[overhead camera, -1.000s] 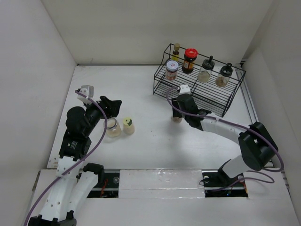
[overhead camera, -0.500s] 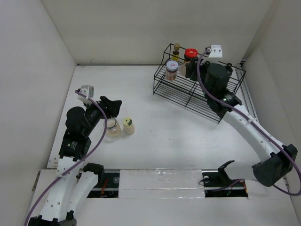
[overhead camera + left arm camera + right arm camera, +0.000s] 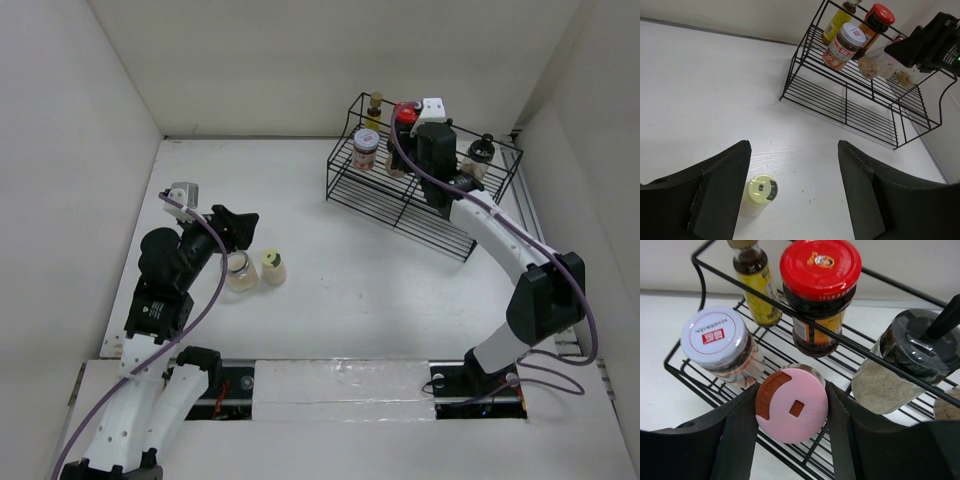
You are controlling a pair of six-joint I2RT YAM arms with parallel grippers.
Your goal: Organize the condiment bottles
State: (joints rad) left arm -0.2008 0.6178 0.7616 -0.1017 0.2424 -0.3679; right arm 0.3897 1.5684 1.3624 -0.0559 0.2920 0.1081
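Step in hand: shelving; the right claw [image 3: 792,396] holds the pink-capped bottle [image 3: 799,415] above the wire rack [image 3: 855,112], not yet set down.
Right claw: clamped on that bottle's sides.
Neighbours: white-lidded jar [image 3: 714,332] left of the claw, red-lidded jar [image 3: 820,267] just beyond it, black-topped shaker [image 3: 920,347] to its right.
Next move: probably lower into the gap, then release; room looks tight.
Right arm: reached far out, wrist tipped down.
Left claw [image 3: 792,150]: wide, empty; pale-yellow-capped bottle [image 3: 760,192] below, by one finger.

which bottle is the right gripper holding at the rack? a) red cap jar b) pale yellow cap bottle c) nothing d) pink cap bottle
D: the right wrist view shows the right gripper closed on the pink cap bottle, a finger on each side.
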